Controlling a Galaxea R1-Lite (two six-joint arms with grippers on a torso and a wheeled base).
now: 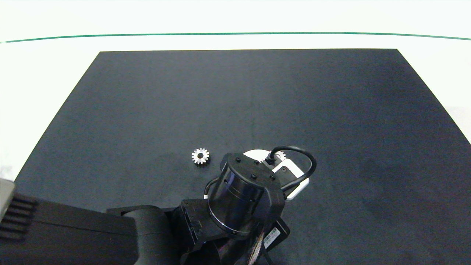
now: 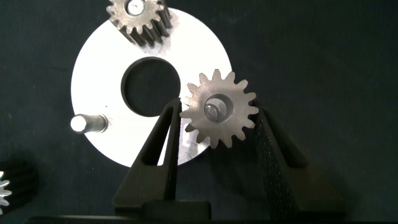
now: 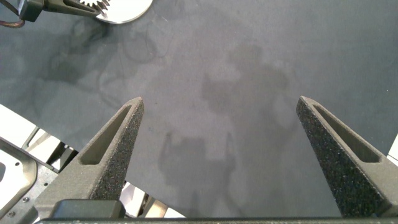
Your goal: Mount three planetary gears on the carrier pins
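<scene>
One gear sits on a pin of the white disc (image 2: 99,68). One gear (image 2: 219,107) sits between the closed fingers of the left gripper (image 2: 217,134). One pin (image 2: 84,123) is bare. The last gear (image 1: 200,156) lies on the bench beside the gripper.

From my right wrist camera I see the right gripper (image 3: 227,155) hanging over the dark mat (image 3: 249,74), its two grey fingers (image 3: 115,149) spread wide with nothing between them. Far off at the picture's edge sits a slice of the white disc (image 3: 124,9) with a toothed gear (image 3: 96,5) at its rim. The tip of the other gripper (image 3: 37,7) is just beside it.
</scene>
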